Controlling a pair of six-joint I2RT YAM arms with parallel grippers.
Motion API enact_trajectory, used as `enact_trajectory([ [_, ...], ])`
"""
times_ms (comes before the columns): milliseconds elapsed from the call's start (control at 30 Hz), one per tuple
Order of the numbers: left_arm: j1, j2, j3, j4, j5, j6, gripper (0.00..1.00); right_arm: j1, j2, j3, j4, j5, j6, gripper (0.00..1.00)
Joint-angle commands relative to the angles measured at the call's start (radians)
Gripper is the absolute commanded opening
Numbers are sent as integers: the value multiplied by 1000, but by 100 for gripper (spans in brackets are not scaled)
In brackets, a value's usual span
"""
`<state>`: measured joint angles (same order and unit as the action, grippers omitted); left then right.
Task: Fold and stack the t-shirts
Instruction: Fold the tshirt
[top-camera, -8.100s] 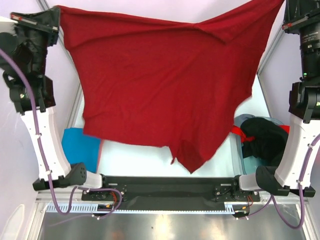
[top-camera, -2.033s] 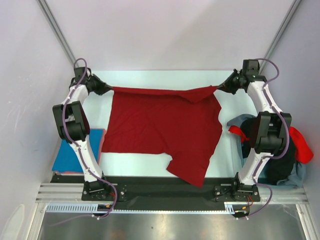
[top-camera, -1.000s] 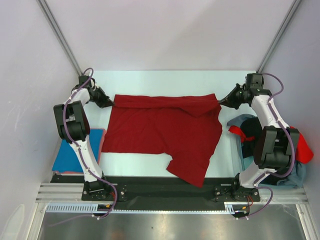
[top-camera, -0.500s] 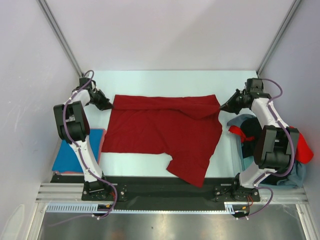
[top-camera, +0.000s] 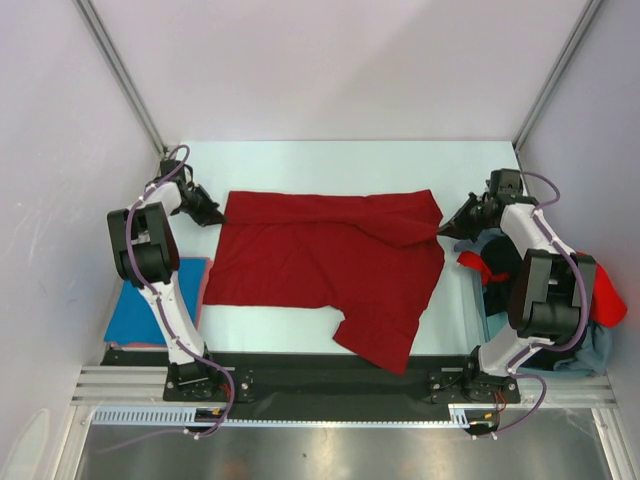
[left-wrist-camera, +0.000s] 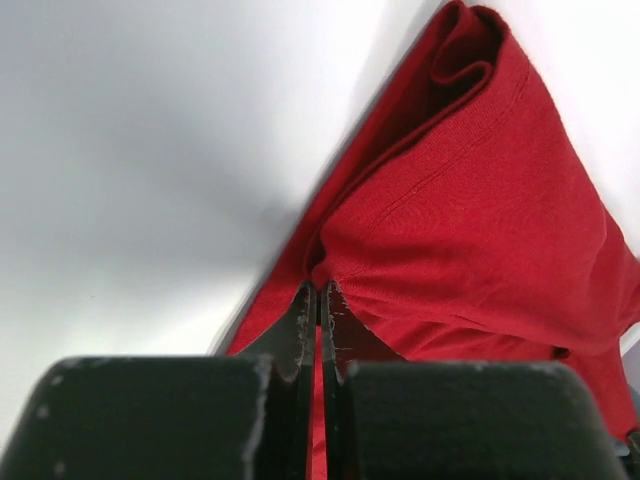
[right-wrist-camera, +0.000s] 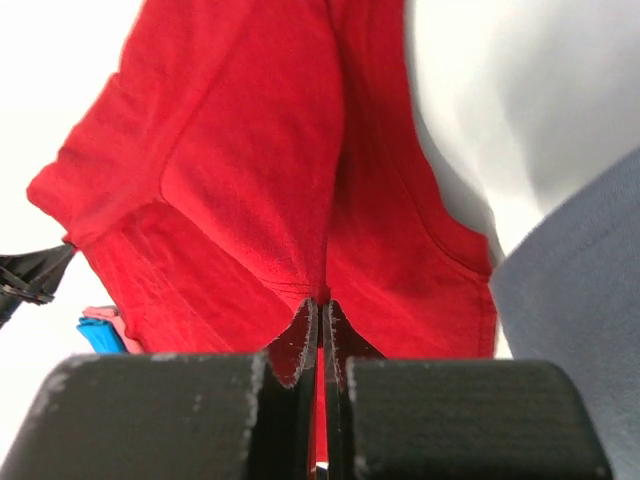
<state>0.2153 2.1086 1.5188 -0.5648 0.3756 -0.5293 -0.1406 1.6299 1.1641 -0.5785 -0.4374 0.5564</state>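
Cloth lies spread, not yet folded: the dark red t-shirt (top-camera: 320, 270) covers the middle of the table (top-camera: 330, 160), with the left tool (top-camera: 218, 216) and right tool (top-camera: 442, 228) each pinching a far corner. The bright blue t-shirt (top-camera: 150, 300) at the near left looks done, and the heap (top-camera: 545, 285) at the right waits.

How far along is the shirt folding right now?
Done: a blue shirt lies flat at the left near edge, apparently folded. In hand: the dark red shirt is spread on the table, with the left gripper and right gripper shut on its far corners; no full fold yet. Left: fold it, then the crumpled pile on the right.
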Motion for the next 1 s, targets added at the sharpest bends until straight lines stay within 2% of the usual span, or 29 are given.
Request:
enact_trajectory([
  [0, 2, -59, 3, 0, -35, 31, 0, -7, -48, -29, -6, -24, -15, 0],
  [300, 1, -41, 6, -4, -47, 35, 0, 7, -45, -109, 3, -24, -32, 0],
  [967, 2, -4, 53, -24, -55, 37, 1, 58, -107, -112, -78, -69, -55, 0],
])
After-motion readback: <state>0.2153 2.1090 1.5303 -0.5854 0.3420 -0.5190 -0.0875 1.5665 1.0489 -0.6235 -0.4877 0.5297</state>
